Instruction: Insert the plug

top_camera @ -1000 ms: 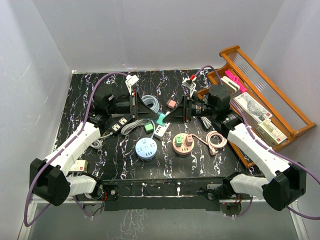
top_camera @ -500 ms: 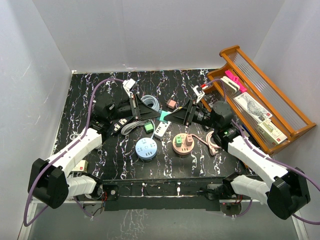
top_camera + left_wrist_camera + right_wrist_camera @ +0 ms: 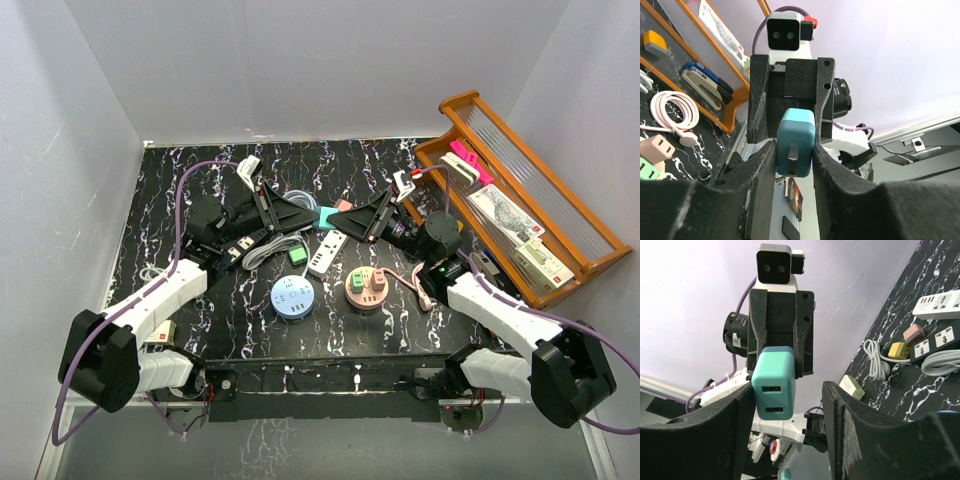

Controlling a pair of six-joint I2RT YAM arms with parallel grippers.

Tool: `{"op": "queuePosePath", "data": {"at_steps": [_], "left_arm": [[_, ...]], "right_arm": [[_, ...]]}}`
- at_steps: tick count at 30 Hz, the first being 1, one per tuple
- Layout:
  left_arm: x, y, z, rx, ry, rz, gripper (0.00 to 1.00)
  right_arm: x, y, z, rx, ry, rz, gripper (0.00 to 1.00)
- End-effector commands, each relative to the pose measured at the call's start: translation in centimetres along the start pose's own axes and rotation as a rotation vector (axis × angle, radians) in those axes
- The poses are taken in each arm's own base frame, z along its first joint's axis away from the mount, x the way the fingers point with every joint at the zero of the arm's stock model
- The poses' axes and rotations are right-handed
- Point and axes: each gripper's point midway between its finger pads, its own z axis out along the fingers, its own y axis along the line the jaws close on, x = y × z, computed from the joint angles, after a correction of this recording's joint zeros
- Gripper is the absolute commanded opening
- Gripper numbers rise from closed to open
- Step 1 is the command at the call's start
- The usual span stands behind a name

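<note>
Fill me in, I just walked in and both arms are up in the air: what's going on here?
The two arms meet above the black marbled table. The left gripper is shut on a small teal USB charger plug. The right gripper faces it with jaws open around the same plug, not clamping it. The plug is not in any socket yet; the white power strip and round blue socket hub lie on the table below.
</note>
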Motion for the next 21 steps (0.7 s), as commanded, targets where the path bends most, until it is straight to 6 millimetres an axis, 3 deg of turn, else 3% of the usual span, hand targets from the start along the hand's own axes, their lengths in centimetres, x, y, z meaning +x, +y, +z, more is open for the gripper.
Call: {"op": "queuePosePath", "data": {"at_steps": [1,8,12,14,17,21], "left_arm": [[-0.3,-1.6,-0.2,0.047,-0.021,0.043,0.0],[-0.2,-1.1,-0.2,0.035,-0.021,0.044,0.0],[-0.2,-0.8,-0.3,0.02,-0.024,0.06,0.02],[-0.2,-0.4,-0.3,-0.007,-0.022,0.078,0.14],[-0.2,0.5,-0.8,-0.08,-0.026,0.136,0.49],[-0.6,2.4,-2.6,-0.264,-0.06,0.28,0.66]], "right_arm": [[-1.2,3.0,0.6,-0.129,-0.055,0.0,0.49],[-0.7,2.8,1.1,-0.14,-0.038,0.011,0.32],[-0.3,3.2,1.4,-0.158,-0.004,0.003,0.16],[-0.3,3.0,1.5,-0.144,-0.001,-0.003,0.09],[-0.5,1.9,1.7,-0.057,0.0,-0.032,0.0],[-1.1,-1.1,1.6,0.153,-0.007,-0.076,0.0]]}}
